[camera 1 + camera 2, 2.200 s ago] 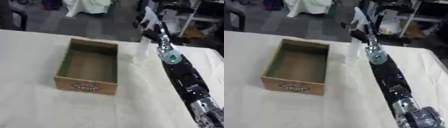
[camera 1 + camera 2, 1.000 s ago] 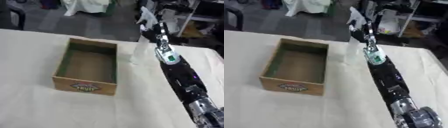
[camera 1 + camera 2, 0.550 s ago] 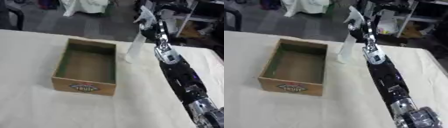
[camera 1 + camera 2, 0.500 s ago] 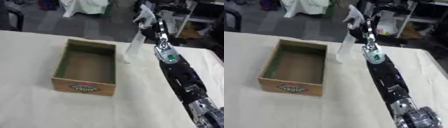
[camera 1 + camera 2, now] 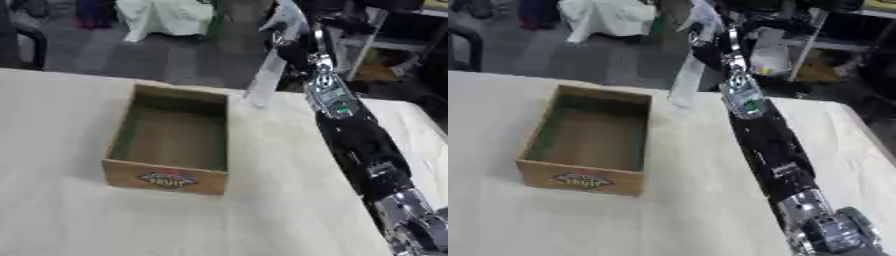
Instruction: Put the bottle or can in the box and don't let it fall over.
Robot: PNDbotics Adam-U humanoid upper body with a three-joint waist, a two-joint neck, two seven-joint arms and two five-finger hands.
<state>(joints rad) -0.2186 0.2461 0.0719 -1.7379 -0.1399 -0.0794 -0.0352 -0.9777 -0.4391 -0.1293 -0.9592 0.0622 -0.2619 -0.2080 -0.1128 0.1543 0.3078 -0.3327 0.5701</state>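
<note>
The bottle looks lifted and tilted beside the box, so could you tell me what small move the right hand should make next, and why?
Probably carry it a little further left until it hangs over the box's opening, then straighten it. The right hand holds the clear bottle tilted, its base just outside the far right corner of the wooden box, not yet over the empty inside.

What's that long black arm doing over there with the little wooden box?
The robot's right hand is holding a clear, pale plastic bottle by its upper part, tilted, above the middle of the table's far side. The open wooden box with a fruit label sits just to the left, with nothing in it. The bottle is not yet in the box.
</note>
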